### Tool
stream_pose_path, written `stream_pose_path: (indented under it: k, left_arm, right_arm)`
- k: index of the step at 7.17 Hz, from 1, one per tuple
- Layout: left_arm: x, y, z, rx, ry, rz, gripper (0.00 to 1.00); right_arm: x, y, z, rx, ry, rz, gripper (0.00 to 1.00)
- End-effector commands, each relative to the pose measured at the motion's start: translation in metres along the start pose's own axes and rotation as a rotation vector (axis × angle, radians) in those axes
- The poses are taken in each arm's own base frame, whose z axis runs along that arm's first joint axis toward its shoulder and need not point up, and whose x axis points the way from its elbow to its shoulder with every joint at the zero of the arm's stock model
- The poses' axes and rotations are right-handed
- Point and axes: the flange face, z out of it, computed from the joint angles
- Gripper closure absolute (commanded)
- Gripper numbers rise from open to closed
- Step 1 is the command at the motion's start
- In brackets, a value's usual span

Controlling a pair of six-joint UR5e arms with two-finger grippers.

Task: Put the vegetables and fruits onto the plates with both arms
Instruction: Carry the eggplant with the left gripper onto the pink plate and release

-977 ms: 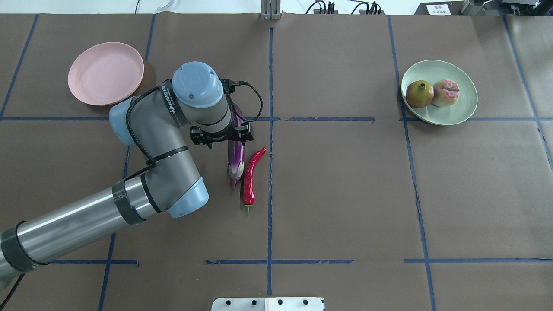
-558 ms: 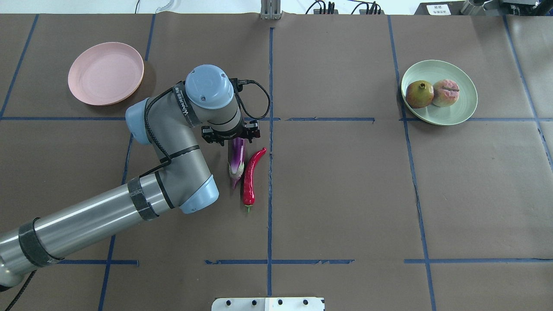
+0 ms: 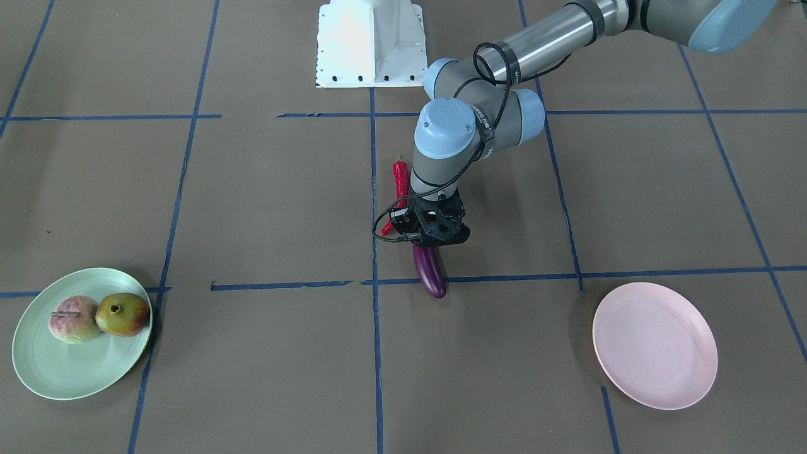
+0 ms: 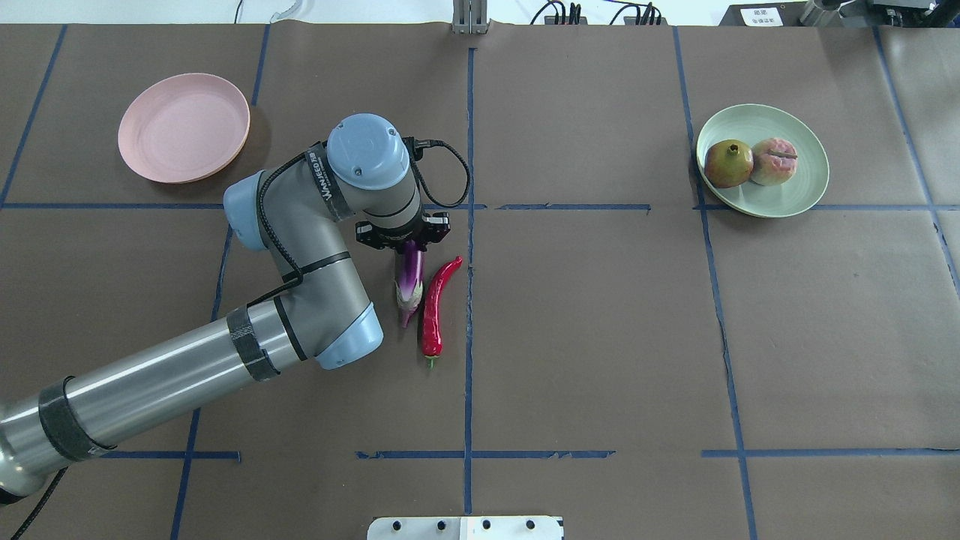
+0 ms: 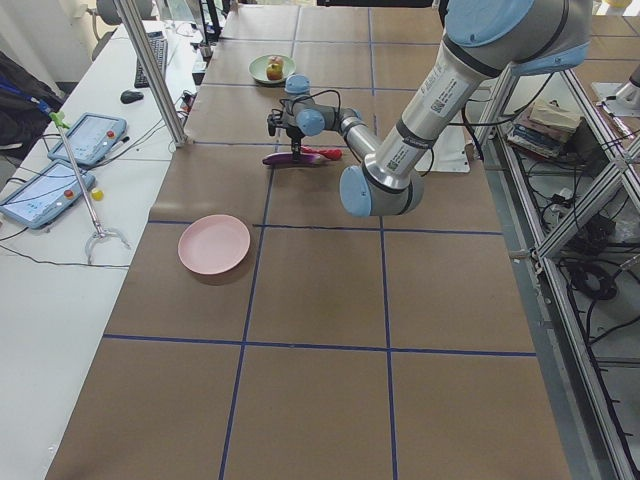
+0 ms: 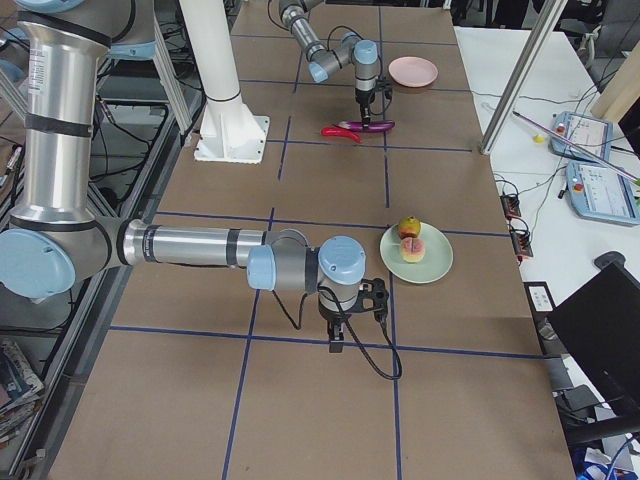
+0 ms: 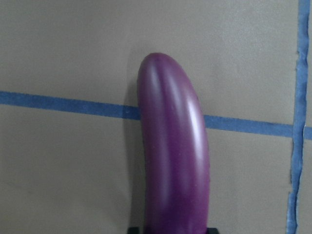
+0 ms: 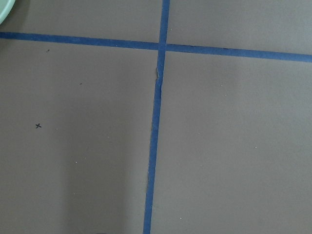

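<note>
The purple eggplant lies on the table beside the red chili pepper. My left gripper is down over the eggplant's far half, closing, with a finger on each side of it. The left wrist view shows the eggplant running up from between the jaws. The pale pink plate stands empty at the far left. The mint green plate at the far right holds the yellow-green and red fruit and the pink-green fruit. My right gripper hangs near the mint plate; it is open.
The white robot base stands at the table's near edge. Blue tape lines cross the brown table cover. The right wrist view shows only table cover, tape and a sliver of the mint plate.
My left arm has moved right and settled lower over the eggplant. The eggplant, chili, fruits and plates have not moved.
</note>
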Motion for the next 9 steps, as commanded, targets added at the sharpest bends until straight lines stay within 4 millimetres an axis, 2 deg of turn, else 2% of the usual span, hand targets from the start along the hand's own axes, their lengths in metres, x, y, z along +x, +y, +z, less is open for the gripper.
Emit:
stream_pose_path:
  k: [1, 2, 3, 4, 5, 6, 7, 8, 9]
  left_arm:
    - [-0.016, -0.034, -0.023, 0.035, 0.011, -0.024, 1.00]
    - [-0.041, -0.069, -0.042, 0.040, 0.020, -0.065, 1.00]
    - [-0.094, -0.112, -0.059, 0.017, 0.015, -0.025, 1.00]
    - [-0.175, -0.158, -0.071, 0.032, -0.023, 0.014, 1.00]
    - [-0.240, -0.197, -0.080, 0.049, -0.079, 0.060, 1.00]
    - [-0.307, -0.238, -0.073, 0.031, -0.152, 0.107, 1.00]
    - [-0.357, -0.257, -0.055, -0.007, -0.207, 0.131, 1.00]
    - [-0.372, -0.260, -0.042, -0.005, -0.209, 0.138, 0.92]
    - [-0.379, -0.260, -0.036, -0.010, -0.211, 0.136, 0.30]
  right_arm:
    - [0.000, 0.000, 0.000, 0.000, -0.001, 0.000, 0.00]
    - [0.000, 0.000, 0.000, 0.000, -0.001, -0.001, 0.00]
    - [0.000, 0.000, 0.001, -0.001, -0.001, 0.000, 0.00]
    - [0.001, 0.000, 0.001, -0.002, -0.001, 0.001, 0.00]
    - [0.001, 0.002, 0.002, -0.003, -0.001, 0.002, 0.00]
    - [0.001, 0.002, 0.002, -0.003, -0.001, 0.002, 0.00]
    - [0.001, 0.002, 0.002, -0.003, -0.001, 0.003, 0.00]
    - [0.001, 0.002, 0.002, -0.003, -0.001, 0.003, 0.00]
    - [0.001, 0.002, 0.002, -0.003, -0.001, 0.003, 0.00]
